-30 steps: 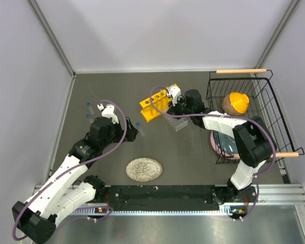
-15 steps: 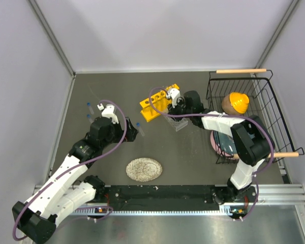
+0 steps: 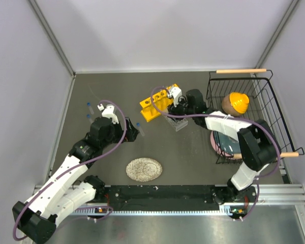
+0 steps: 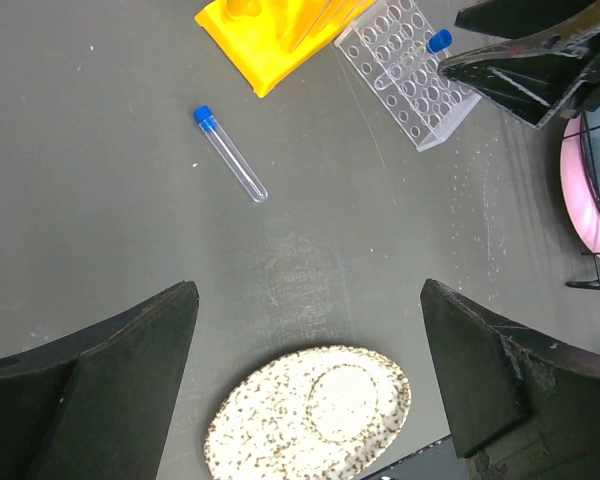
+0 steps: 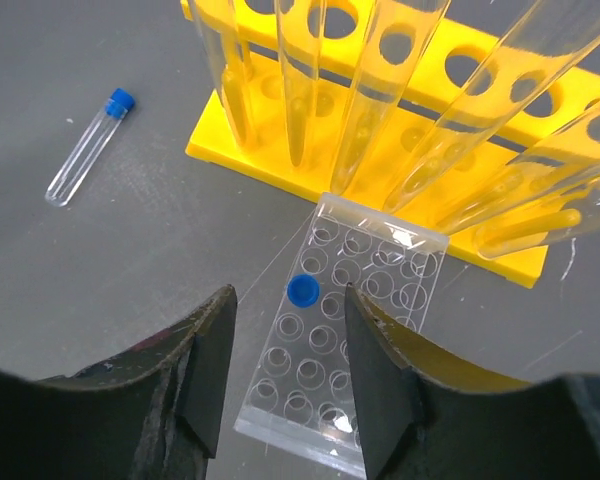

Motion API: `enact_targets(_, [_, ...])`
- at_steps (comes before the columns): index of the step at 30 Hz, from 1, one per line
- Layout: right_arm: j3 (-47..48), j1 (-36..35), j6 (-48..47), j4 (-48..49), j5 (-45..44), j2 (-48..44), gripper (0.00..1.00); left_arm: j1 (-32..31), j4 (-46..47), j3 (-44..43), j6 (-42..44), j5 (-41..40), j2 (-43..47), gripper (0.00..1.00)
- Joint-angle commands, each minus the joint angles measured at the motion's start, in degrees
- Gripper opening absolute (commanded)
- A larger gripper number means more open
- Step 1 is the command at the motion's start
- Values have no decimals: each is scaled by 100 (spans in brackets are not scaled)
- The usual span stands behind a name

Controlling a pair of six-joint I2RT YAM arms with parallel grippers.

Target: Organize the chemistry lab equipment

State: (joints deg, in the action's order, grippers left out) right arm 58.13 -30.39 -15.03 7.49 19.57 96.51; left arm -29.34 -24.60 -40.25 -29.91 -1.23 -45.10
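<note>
- Over the clear rack (image 5: pixel 280 425), my right gripper (image 5: pixel 288 320) has just let go. A second ago its fingers were pressed together, and now they stand apart with a gap wider than the blue cap below them.
- That blue-capped vial (image 5: pixel 301 290) stands upright in a hole along the rack's left edge, toward the end nearest the yellow rack (image 5: pixel 270 150). Neither finger touches it, so it is holding itself up.
- I read this as one vial put away. The clear rack has not slid and lies just beside the yellow one, as it did before.
- The yellow rack carries its thin glass tubes (image 5: pixel 375 90), leaning in their holes.
- My left gripper (image 4: pixel 305 300) has not changed. Its fingers are spread fully with nothing between them, and it hangs above the table (image 4: pixel 100 200) with the speckled plate (image 4: pixel 310 410) under it.
- Ahead of that hand a loose vial (image 4: pixel 230 153) lies flat on the table, well apart from both racks. It looks like the next piece to fetch.
- From above I think I see two more blue caps (image 3: pixel 88 105) out past my left arm, though they are too small to be sure of.
- Before reaching again, my right hand should rise straight up, so that no finger catches the cap and tips the light rack.
</note>
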Motion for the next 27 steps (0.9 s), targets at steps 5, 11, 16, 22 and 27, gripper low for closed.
enact_targets(5, [260,-81,-421,-982,512,-923,61,78,324,131,-384,273,46,99])
enact_targets(11, [374,-37,-967,-2214,1171,-1757,86,201,394,254,-875,299,-103,99])
enact_targets(16, [629,156,-906,-3164,1584,-2381,99,236,605,290,-1271,501,-464,99])
enact_targets(22, [498,437,-669,-3614,1707,-3102,99,245,387,-122,-1491,466,-1613,98])
enact_targets(27, [147,1016,-536,-3570,2138,-3550,99,245,-70,-702,-1465,238,-2607,96])
